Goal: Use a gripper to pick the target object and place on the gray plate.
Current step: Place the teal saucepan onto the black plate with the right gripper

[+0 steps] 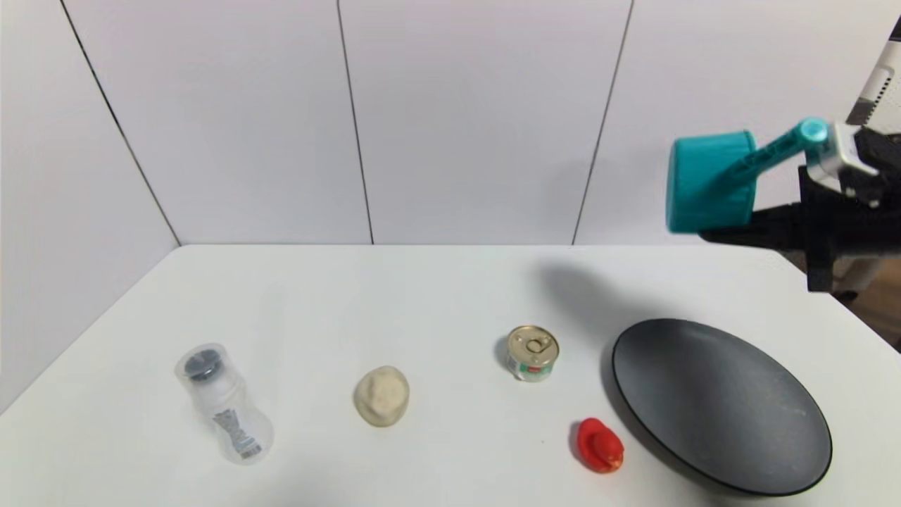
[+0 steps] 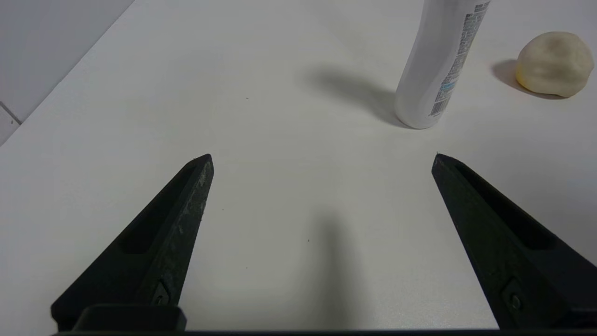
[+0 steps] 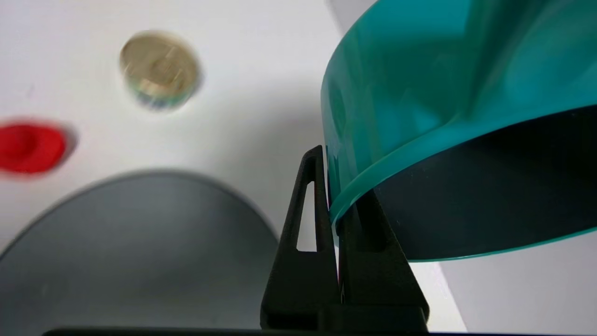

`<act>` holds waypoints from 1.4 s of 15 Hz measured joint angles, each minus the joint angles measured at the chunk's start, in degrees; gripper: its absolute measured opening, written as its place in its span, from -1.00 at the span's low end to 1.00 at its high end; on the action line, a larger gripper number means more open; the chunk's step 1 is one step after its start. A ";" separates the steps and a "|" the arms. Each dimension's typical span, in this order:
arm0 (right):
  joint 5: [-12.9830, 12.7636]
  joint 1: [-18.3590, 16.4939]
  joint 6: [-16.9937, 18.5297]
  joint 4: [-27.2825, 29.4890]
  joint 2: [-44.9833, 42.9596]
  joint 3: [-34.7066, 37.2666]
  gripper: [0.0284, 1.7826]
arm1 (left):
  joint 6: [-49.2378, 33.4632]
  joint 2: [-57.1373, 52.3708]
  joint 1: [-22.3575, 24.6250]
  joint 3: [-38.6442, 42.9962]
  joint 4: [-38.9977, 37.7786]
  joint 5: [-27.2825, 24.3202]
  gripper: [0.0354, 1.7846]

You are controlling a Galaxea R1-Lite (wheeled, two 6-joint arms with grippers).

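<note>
A: Hanging in the upper right of the head view, the small teal ribbed saucepan (image 1: 707,182) with its straight teal handle is well above the white table (image 1: 422,296), tipped on its side with the handle slanting up to the right.

B: And what has it?

A: The right gripper (image 3: 333,196), the black two-fingered arm end. In the right wrist view its slim pointed fingers (image 3: 310,219) are pressed together on the saucepan's rim, one outside the teal wall, the other against the dark inside.

B: Where is the large round dark-gray speckled plate (image 1: 721,405) with the black rim?

A: Lower right of the head view, flat on the table, below the saucepan and nearer the camera. The two are well apart, nothing touching.

B: What else lies about?

A: A gold-lidded tin can (image 1: 533,352) stands just left of the plate, near the frame's middle. A red toy (image 1: 599,444) sits below it, just beside the plate's left edge. Left of centre there is a pale dough-like lump (image 1: 381,396), and at lower left an upright clear plastic bottle (image 1: 224,403) with a dark cap.

B: The other arm?

A: The left gripper (image 2: 322,161) hovers low over bare table, its black fingers spread wide with nothing between them; the bottle and lump show in the upper right of its wrist view.
</note>
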 joint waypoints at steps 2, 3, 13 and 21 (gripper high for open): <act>1.46 -2.21 -10.89 0.02 -1.87 7.56 -0.94 | 0.00 0.00 0.00 0.00 0.00 0.00 0.89; 1.65 -3.04 -16.07 0.04 -2.32 10.42 -0.94 | 0.01 0.00 0.00 0.00 -0.02 0.00 0.89; -5.99 -10.06 -37.67 -0.02 -2.21 20.48 -0.94 | 0.00 0.00 0.00 0.00 0.00 0.00 0.89; -8.87 -11.22 -54.80 2.46 -1.57 22.60 -0.94 | 0.00 0.00 0.00 0.00 0.00 0.00 0.89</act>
